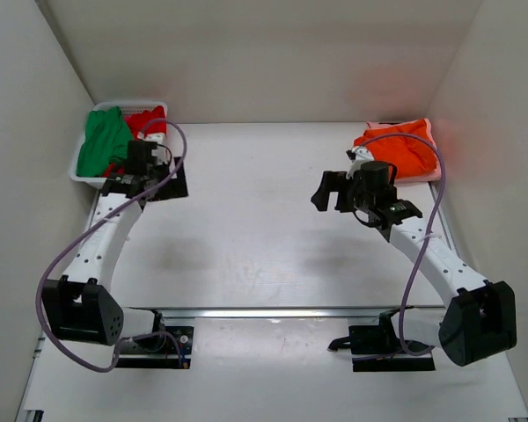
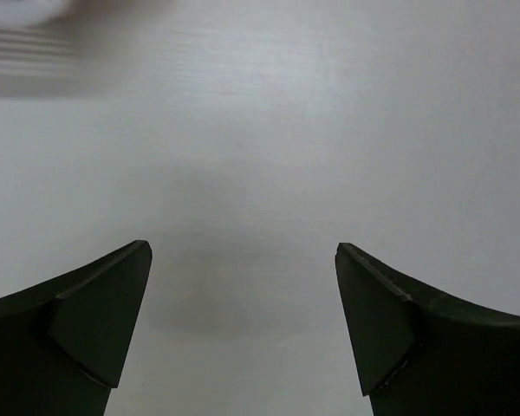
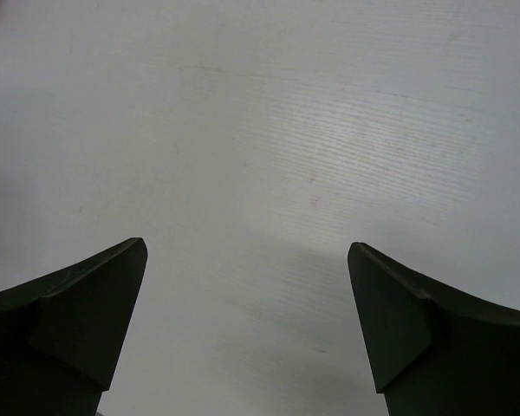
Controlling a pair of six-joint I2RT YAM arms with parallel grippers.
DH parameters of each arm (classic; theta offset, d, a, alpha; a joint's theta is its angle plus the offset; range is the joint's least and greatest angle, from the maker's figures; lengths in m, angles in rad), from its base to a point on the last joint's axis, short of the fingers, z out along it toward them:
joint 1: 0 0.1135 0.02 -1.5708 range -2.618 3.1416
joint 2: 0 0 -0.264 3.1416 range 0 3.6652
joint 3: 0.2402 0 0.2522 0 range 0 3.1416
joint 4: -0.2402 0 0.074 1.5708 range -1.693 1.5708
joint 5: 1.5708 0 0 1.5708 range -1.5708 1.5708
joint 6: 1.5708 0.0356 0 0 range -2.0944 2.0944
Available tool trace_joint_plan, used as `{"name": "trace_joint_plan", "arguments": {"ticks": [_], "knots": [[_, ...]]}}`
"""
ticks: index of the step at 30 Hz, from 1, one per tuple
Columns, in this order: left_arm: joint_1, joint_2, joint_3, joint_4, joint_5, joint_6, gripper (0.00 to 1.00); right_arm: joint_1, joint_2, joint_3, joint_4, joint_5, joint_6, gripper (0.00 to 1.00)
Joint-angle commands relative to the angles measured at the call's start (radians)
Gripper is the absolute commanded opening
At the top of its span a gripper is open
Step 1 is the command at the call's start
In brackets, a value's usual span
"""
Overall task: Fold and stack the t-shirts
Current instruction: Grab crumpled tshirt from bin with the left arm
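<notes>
A bright green t-shirt (image 1: 101, 141) and a red t-shirt (image 1: 148, 121) lie bunched in the white lattice basket (image 1: 81, 177) at the far left. An orange t-shirt (image 1: 400, 149) lies folded at the far right, with a pale pink edge (image 1: 430, 132) showing under it. My left gripper (image 1: 163, 185) is open and empty, just right of the basket and high over bare table (image 2: 243, 247). My right gripper (image 1: 327, 192) is open and empty, left of the orange shirt over bare table (image 3: 247, 243). No shirt shows in either wrist view.
White walls close in the table on the left, right and back. A blurred edge of the basket (image 2: 26, 48) shows at the top left of the left wrist view. Both arm bases and a metal rail (image 1: 273, 312) sit at the near edge.
</notes>
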Motion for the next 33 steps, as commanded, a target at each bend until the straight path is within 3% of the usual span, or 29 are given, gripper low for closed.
{"name": "trace_joint_plan", "arguments": {"ticks": [1, 4, 6, 7, 8, 10, 11, 12, 13, 14, 16, 17, 18, 29, 31, 32, 33], "knots": [[0.124, -0.010, 0.087, 0.134, -0.083, -0.021, 0.99, 0.024, 0.037, 0.030, 0.079, -0.041, -0.024, 0.99], [0.199, 0.133, 0.298, 0.129, -0.178, -0.012, 0.99, 0.038, 0.049, 0.044, 0.102, -0.079, -0.027, 1.00], [0.215, 0.323, 0.546, 0.072, -0.230, 0.008, 0.98, 0.039, 0.068, 0.053, 0.107, -0.099, -0.029, 0.99], [0.227, 0.366, 0.603, 0.058, -0.242, 0.022, 0.85, 0.041, 0.071, 0.058, 0.118, -0.105, -0.032, 0.99], [0.243, 0.433, 0.678, 0.062, -0.253, 0.007, 0.31, 0.049, 0.074, 0.058, 0.124, -0.113, -0.031, 0.99], [0.273, 0.507, 0.725, 0.076, -0.246, -0.036, 0.01, 0.046, 0.083, 0.062, 0.133, -0.133, -0.034, 0.99], [0.286, 0.553, 0.737, 0.093, -0.250, -0.062, 0.01, 0.052, 0.085, 0.062, 0.135, -0.136, -0.040, 1.00], [0.299, 0.604, 0.769, 0.113, -0.240, -0.082, 0.18, 0.050, 0.088, 0.061, 0.127, -0.148, -0.043, 1.00], [0.307, 0.624, 0.806, 0.118, -0.226, -0.090, 0.29, 0.056, 0.089, 0.056, 0.119, -0.147, -0.050, 0.99], [0.313, 0.682, 0.832, 0.109, -0.223, -0.090, 0.32, 0.059, 0.089, 0.056, 0.122, -0.144, -0.052, 0.99], [0.321, 0.770, 0.961, 0.083, -0.256, -0.096, 0.26, 0.068, 0.102, 0.050, 0.127, -0.157, -0.055, 0.99], [0.332, 0.823, 0.978, 0.075, -0.255, -0.087, 0.42, 0.066, 0.103, 0.047, 0.127, -0.168, -0.052, 1.00], [0.335, 0.863, 1.007, 0.096, -0.246, -0.095, 0.52, 0.070, 0.111, 0.047, 0.127, -0.173, -0.050, 0.99], [0.366, 1.135, 1.149, 0.078, -0.220, -0.081, 0.66, 0.070, 0.206, 0.111, 0.099, -0.185, -0.060, 0.99], [0.353, 1.175, 1.165, 0.084, -0.201, -0.069, 0.18, 0.070, 0.215, 0.105, 0.108, -0.187, -0.054, 1.00], [0.362, 1.176, 1.175, 0.082, -0.200, -0.076, 0.00, 0.072, 0.209, 0.113, 0.107, -0.187, -0.052, 0.99], [0.364, 1.173, 1.185, 0.081, -0.186, -0.085, 0.00, 0.070, 0.207, 0.110, 0.109, -0.187, -0.052, 1.00]]}}
